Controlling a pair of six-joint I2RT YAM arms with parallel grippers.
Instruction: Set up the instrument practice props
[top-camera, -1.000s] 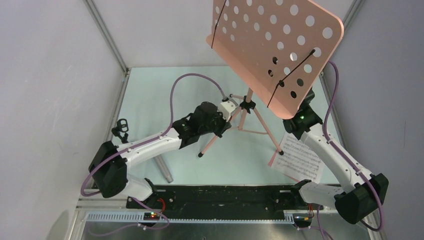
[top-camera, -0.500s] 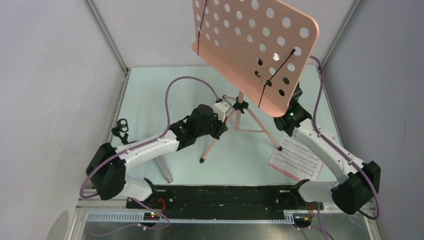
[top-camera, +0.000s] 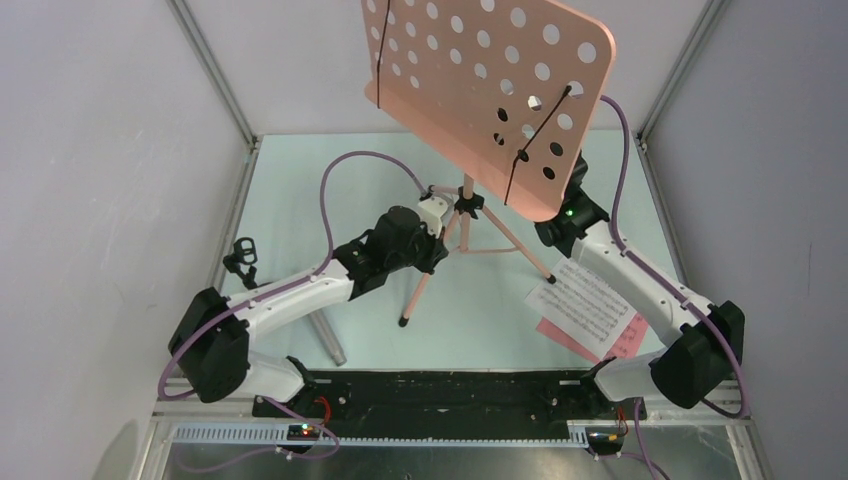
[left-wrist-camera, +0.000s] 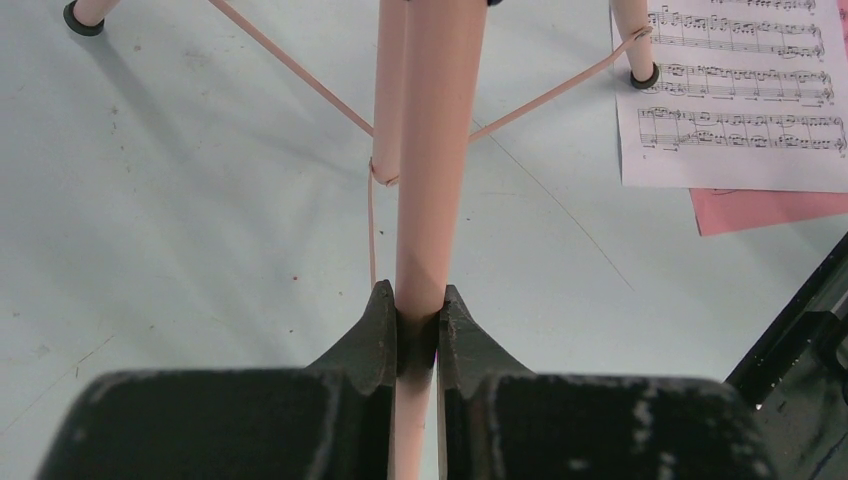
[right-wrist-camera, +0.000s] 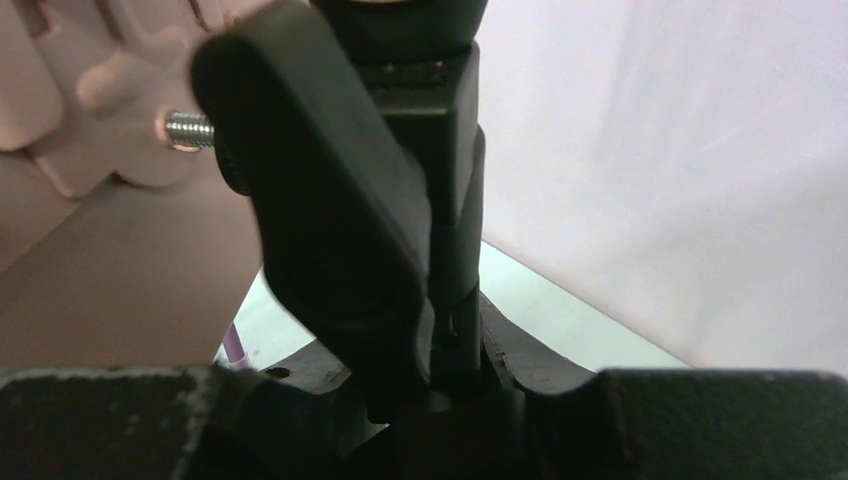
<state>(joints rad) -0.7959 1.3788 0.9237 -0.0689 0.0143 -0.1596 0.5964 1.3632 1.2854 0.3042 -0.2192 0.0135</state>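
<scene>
Music stand (top-camera: 445, 130) moved left — wrist view shows pole (left-wrist-camera: 425, 200) clamped.

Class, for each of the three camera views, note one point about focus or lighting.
Top external: even light, soft shadows, the salmon-pink tripod music stand sharp. Left wrist: staves on the white sheet-music page crisp, the black fingers dark. Right wrist: the black clamp knob looms blurred and underlit against a bright white wall.

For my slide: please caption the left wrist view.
Left gripper shut on the pink music stand pole; sheet-music pages lie by one foot.
</scene>
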